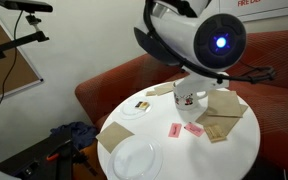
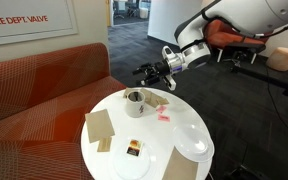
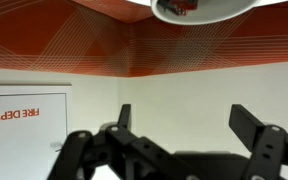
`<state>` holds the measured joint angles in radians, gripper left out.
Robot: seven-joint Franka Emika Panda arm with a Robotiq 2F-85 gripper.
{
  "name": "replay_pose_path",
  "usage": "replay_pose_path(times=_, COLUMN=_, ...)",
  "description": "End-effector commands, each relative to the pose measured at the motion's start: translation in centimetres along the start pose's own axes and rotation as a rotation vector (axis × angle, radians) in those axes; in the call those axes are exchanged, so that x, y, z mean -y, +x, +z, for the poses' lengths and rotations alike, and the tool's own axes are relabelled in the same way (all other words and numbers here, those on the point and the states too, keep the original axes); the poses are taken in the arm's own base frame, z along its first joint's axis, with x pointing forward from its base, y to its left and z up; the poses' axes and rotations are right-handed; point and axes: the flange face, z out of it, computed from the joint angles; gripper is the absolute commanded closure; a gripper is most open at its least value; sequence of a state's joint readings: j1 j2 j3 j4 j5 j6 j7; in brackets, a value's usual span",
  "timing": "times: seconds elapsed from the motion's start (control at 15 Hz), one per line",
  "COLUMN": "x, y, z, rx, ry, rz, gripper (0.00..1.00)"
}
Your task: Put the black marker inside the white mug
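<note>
Exterior view: the white mug [image 1: 189,99] stands upright on the round white table [image 1: 229,150], toward 12 o'clock of the tabletop. 2 pink pieces [image 1: 184,129] lie just at 6 o'clock of it, and brown napkins [image 1: 222,113] lie at its 3 o'clock. 1 plate [image 1: 134,108] sits at 10 o'clock of the table and another plate [image 1: 134,158] at 7 o'clock. The arm [image 1: 209,40] fills the top middle, in front of the red sofa [image 1: 114,85]. I cannot pick out the black marker here.

In an exterior view the white mug [image 2: 134,102] is at 11 o'clock of the table [image 2: 149,130], dark inside. The gripper [image 2: 144,71] hangs in the air at 1 o'clock of the mug, above the table's far rim and not touching the mug. It grips nothing. A napkin [image 2: 99,125] lies at 8 o'clock of the mug, and plates sit at 3 o'clock [image 2: 194,140] and 6 o'clock [image 2: 132,165] of the table.

Wrist view: the picture stands upside down, with the sofa [image 3: 84,40] across the top and the table [image 3: 224,14] at 12 o'clock. The gripper [image 3: 182,112] has its 2 fingers [image 3: 124,118] spread wide, with only bare wall between them. The marker's place cannot be told in any view.
</note>
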<state>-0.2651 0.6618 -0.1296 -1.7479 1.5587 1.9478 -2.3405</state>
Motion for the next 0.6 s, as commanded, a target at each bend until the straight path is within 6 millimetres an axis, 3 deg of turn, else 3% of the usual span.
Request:
replay_pose_path(times=0.0, x=0.8, y=4.7, z=-1.9, rx=-0.037, ry=-0.017, rz=-0.066, gripper=0.0)
replay_pose_path(times=0.53, x=3.1, y=13.9, z=-4.6, rx=-0.098, ry=0.024, rz=-0.187, gripper=0.0)
